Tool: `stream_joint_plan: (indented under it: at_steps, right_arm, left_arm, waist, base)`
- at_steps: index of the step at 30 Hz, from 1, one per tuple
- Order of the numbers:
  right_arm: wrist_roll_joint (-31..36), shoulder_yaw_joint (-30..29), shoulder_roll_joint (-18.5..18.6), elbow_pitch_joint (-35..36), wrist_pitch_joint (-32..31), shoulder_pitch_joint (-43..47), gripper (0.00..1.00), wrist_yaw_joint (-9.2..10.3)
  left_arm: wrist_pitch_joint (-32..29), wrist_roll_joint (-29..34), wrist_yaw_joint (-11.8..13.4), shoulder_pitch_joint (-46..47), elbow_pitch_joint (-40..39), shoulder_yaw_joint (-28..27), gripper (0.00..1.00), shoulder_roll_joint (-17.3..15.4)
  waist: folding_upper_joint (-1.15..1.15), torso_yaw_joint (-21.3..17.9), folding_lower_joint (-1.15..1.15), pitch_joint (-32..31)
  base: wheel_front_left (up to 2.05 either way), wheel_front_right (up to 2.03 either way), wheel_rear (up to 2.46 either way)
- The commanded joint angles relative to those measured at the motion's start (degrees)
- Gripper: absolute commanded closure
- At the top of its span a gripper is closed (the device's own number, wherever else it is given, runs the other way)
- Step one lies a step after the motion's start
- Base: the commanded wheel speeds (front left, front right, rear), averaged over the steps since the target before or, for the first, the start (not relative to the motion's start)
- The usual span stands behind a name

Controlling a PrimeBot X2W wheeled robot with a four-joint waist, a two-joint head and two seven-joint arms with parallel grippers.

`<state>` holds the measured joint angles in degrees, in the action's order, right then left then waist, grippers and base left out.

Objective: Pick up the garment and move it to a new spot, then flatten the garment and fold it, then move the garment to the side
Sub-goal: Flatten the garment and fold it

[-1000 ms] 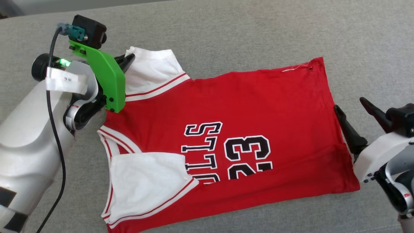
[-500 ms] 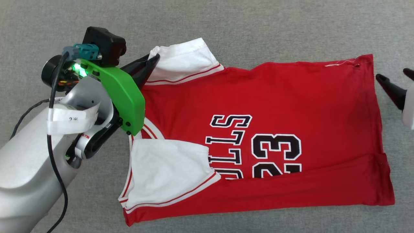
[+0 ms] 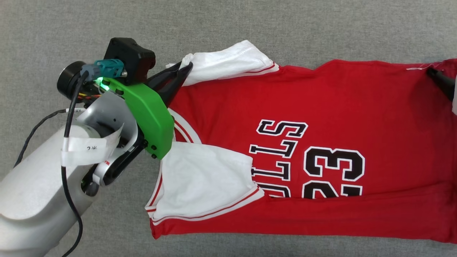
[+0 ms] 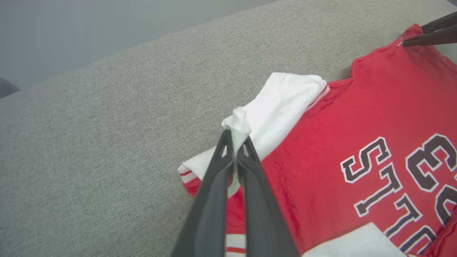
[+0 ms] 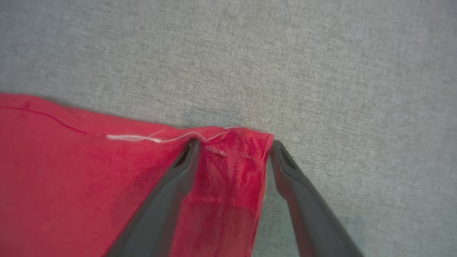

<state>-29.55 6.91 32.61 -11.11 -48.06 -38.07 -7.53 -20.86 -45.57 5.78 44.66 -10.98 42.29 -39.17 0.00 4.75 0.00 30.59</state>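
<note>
1. Looking down from the head: the camera itself has swung, so the whole shot has slid. The red jersey shirt with white short sleeves and a black 23 (image 3: 321,107) lies spread on the grey woven fabric surface (image 3: 250,28). The left gripper (image 3: 185,67) stays clenched on the far white sleeve (image 3: 228,60). The right gripper (image 3: 437,76) has come up from alongside the hem to the far hem corner (image 3: 425,66).
2. Left wrist: fingers are pinched tight, with a tuft of sleeve cloth poking past the tips.
3. Right wrist: jaws are spread wide, straddling that corner by the loose white thread (image 5: 135,137), not closed yet. My guess is one squeeze and both far corners are held, ready to fold.
</note>
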Motion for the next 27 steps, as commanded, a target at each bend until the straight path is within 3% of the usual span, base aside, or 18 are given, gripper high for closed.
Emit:
stream_joint_plan:
  at_steps: [1, 3, 4, 5, 18, 27]
  right_arm:
    - [0.34, 1.01, -0.10, -1.43, 0.24, -0.38, 0.00, 0.04]
    - [0.20, 1.96, 0.00, -2.62, 0.26, -0.04, 0.00, 0.04]
    - [0.10, 2.29, 0.06, -3.04, 0.34, 0.11, 0.53, 0.04]
    - [-0.03, 2.68, 0.19, -3.45, 0.53, 0.30, 1.00, 0.04]
    - [-3.52, 1.36, 0.28, -5.32, 10.55, 1.96, 1.00, 0.04]
    - [-8.71, -0.30, 0.18, -3.49, 18.24, 8.06, 1.00, 0.04]
  left_arm:
    - [0.40, 0.32, 0.09, -0.43, -0.11, 0.10, 1.00, 0.45]
    - [0.63, 0.28, -0.07, -0.44, 0.12, 0.23, 1.00, 0.68]
    - [0.76, 0.22, -0.14, -0.48, 0.30, 0.25, 1.00, 0.75]
    - [0.93, 0.13, -0.23, -0.58, 0.61, 0.25, 1.00, 0.77]
    - [4.42, -1.76, -0.05, -3.62, 5.80, -0.68, 1.00, 1.14]
    - [6.10, -3.79, 0.84, -8.02, 6.80, -1.25, 1.00, 0.25]
  waist:
    - [0.00, 0.63, 0.00, 0.54]
    - [0.00, 0.78, 0.00, 0.50]
    - [0.00, 0.81, 0.00, 0.45]
    - [0.00, 0.84, 0.00, 0.34]
    - [0.00, 0.22, 0.00, -5.68]
    - [0.00, -0.04, 0.00, -12.30]
  base:
    - [0.00, 0.00, 0.00]
    - [0.00, 0.00, 0.00]
    - [0.00, 0.00, 0.00]
    - [0.00, 0.00, 0.00]
    - [0.00, 0.00, 0.00]
    - [0.00, 0.00, 0.00]
